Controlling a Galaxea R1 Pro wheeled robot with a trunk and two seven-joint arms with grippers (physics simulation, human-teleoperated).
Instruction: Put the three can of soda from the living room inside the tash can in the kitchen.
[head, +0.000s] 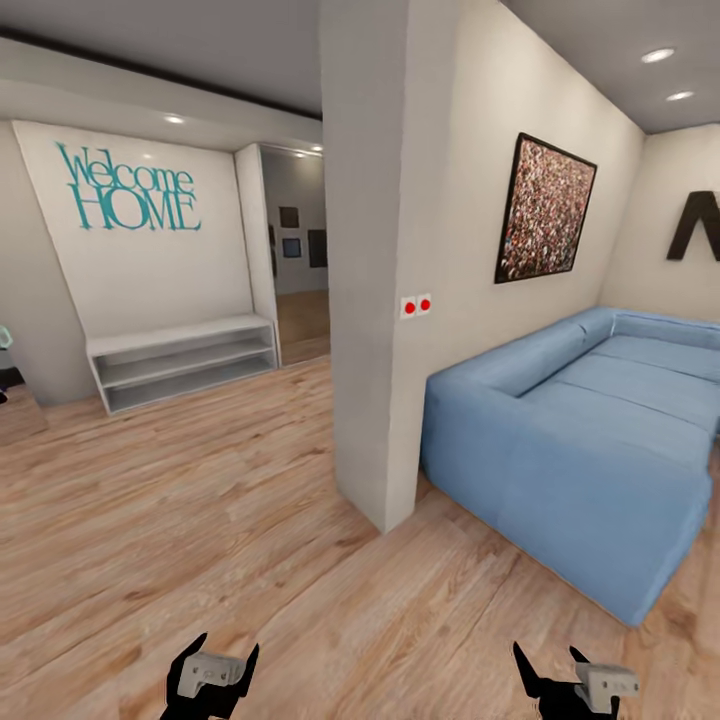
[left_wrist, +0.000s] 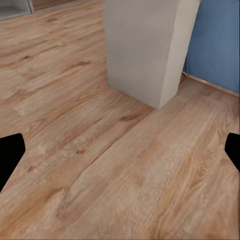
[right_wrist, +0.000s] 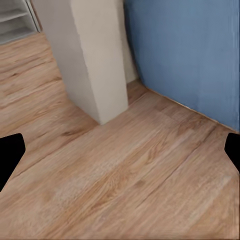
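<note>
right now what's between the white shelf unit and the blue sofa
In the head view, the white wall end stands between the shelf unit and the sofa, on wood floor.

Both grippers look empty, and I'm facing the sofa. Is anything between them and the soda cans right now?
No cans are in sight, so I can't judge the path. Both the left gripper and the right gripper are open over bare wood floor. Ahead stand a wall end and the blue sofa to its right.

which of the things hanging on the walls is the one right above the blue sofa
The framed speckled picture, on the wall directly over the sofa. The teal Welcome HOME lettering is across the room above the white shelf; the small dark frames hang down the hallway.
</note>
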